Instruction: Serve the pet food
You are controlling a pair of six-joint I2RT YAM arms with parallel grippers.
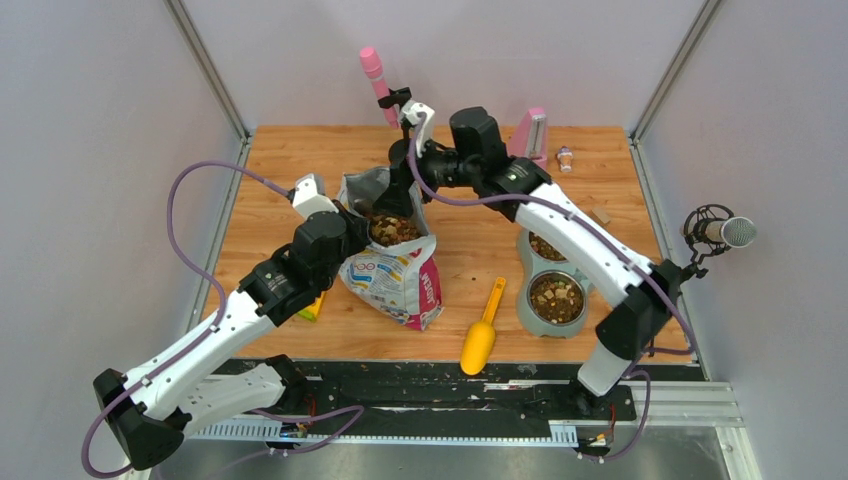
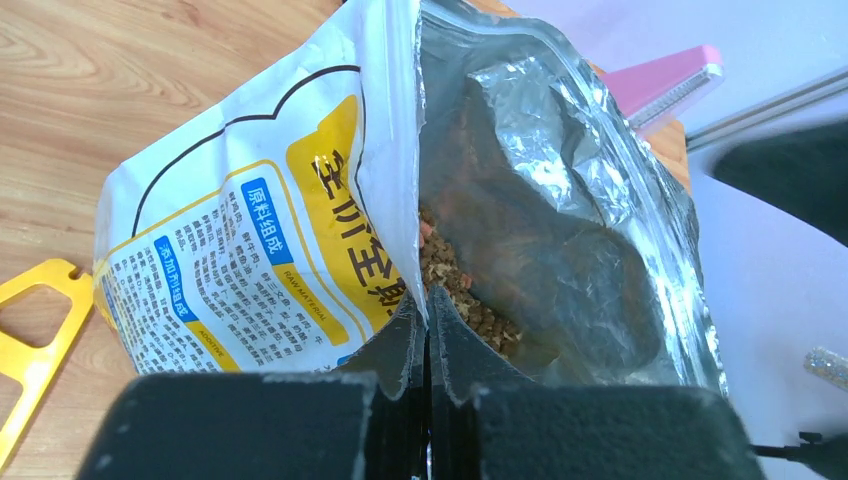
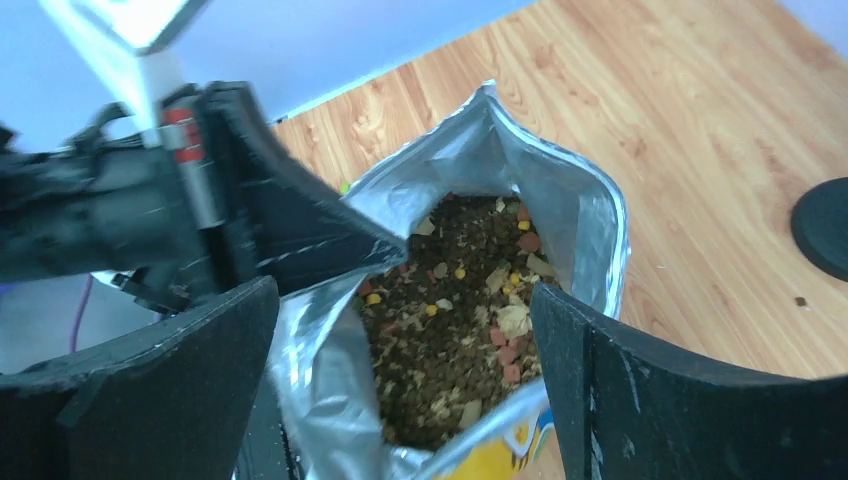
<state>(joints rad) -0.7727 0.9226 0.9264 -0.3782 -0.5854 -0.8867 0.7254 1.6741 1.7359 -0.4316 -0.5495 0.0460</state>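
Note:
The pet food (image 1: 393,231) fills the open mouth of a printed foil bag (image 1: 400,285) standing mid-table. In the left wrist view, my left gripper (image 2: 428,312) is shut on the bag's rim beside the kibble (image 2: 455,290), holding the mouth open. My right gripper (image 3: 405,290) hovers open just above the mouth. Its two fingers (image 3: 640,400) spread on either side of the kibble (image 3: 460,310), and nothing is gripped. From above, the right gripper (image 1: 402,192) is at the bag's far side and the left gripper (image 1: 352,218) at its left rim. More kibble (image 1: 556,297) lies in the twin bowl.
A grey twin bowl (image 1: 522,300) stands to the right of the bag. A yellow scoop (image 1: 482,330) lies on the wood between bag and bowl, near the front edge. Pink items (image 1: 375,75) stand at the back. A yellow piece (image 2: 35,330) lies left of the bag.

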